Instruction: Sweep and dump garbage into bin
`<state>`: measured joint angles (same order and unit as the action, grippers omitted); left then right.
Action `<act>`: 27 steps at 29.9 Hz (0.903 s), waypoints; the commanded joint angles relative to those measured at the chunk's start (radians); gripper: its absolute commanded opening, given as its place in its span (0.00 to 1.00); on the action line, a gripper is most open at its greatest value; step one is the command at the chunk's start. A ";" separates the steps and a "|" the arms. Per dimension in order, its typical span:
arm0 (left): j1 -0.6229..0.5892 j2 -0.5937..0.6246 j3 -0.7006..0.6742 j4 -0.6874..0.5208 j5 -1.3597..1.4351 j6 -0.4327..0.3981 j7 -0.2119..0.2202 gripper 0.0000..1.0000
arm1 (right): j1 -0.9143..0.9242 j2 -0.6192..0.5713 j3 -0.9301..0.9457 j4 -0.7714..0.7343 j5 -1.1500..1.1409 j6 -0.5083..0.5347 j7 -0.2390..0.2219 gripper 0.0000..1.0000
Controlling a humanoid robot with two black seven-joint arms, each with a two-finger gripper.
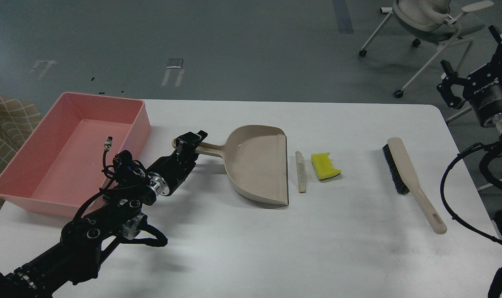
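Observation:
The garbage lies mid-table: a thin whitish slice (301, 171) and a yellow sponge chunk (325, 166) to its right, both just right of the beige dustpan's (257, 163) open lip. The pink bin (31, 194) stands at the table's left edge and looks empty. My left gripper (191, 142) is at the dustpan's handle, one finger on each side, jaws apart; the handle's tip shows just left of it. My right gripper (474, 62) is open and empty, raised beyond the table's right edge. The beige brush (408, 174) lies below and left of it.
A white table (251, 256) carries everything. An office chair (428, 20) stands on the floor at the back right. A checked cloth (2, 124) is at the far left, behind the bin.

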<state>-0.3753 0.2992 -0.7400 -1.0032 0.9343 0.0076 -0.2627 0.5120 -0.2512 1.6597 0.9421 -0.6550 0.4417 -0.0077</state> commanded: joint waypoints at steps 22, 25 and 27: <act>-0.013 0.014 0.004 0.000 0.006 0.000 -0.070 0.18 | -0.009 0.004 0.000 -0.002 0.000 -0.003 0.000 1.00; -0.013 0.014 0.002 0.000 0.006 0.000 -0.073 0.16 | -0.009 0.006 0.000 -0.003 0.000 -0.003 0.000 1.00; -0.014 0.011 0.002 0.000 0.006 0.000 -0.072 0.16 | -0.009 0.007 0.000 -0.003 0.000 -0.004 0.000 1.00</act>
<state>-0.3880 0.3131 -0.7377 -1.0032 0.9407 0.0085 -0.3334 0.5032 -0.2463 1.6598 0.9391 -0.6550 0.4387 -0.0077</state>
